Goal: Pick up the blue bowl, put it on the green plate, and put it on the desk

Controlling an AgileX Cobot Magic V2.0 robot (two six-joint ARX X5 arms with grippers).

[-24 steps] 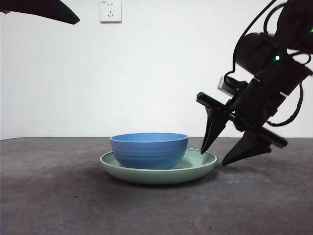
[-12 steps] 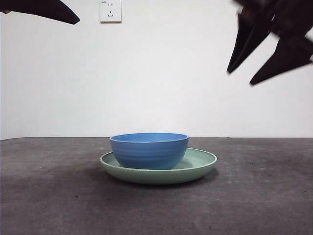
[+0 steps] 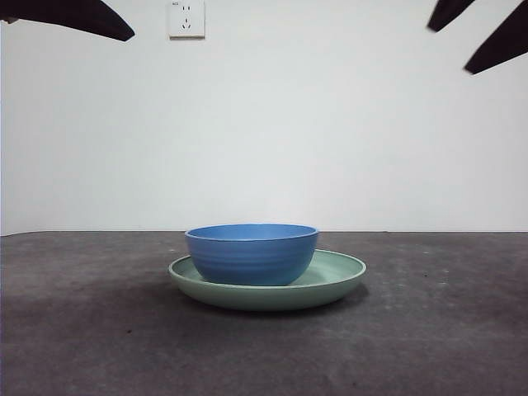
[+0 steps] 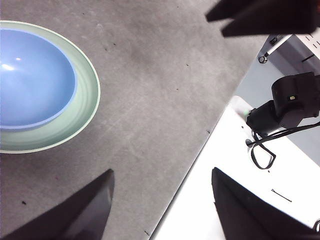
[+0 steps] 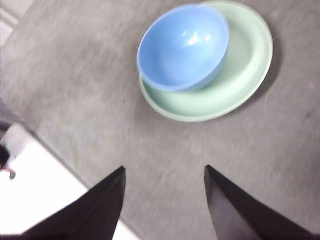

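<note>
Two dishes sit stacked on the tabletop (image 3: pixel 91 330): the blue bowl (image 3: pixel 252 253) rests inside the green plate (image 3: pixel 338 276), pushed toward one side so that a broad crescent of bare plate shows on the other. In the right wrist view the bowl's rim lies close to the plate's rim on that side. Both stand upright and level, with nothing gripping them.

The right claw (image 5: pixel 165 172) hangs high above the tabletop, well apart from the dishes, its jaws spread and empty; in the front view its two dark tips show at the upper right corner. The left claw (image 4: pixel 162 175) also waits aloft with jaws spread and empty, beside the plate rather than over it. A white wall socket (image 3: pixel 186 18) sits on the wall behind.
</note>
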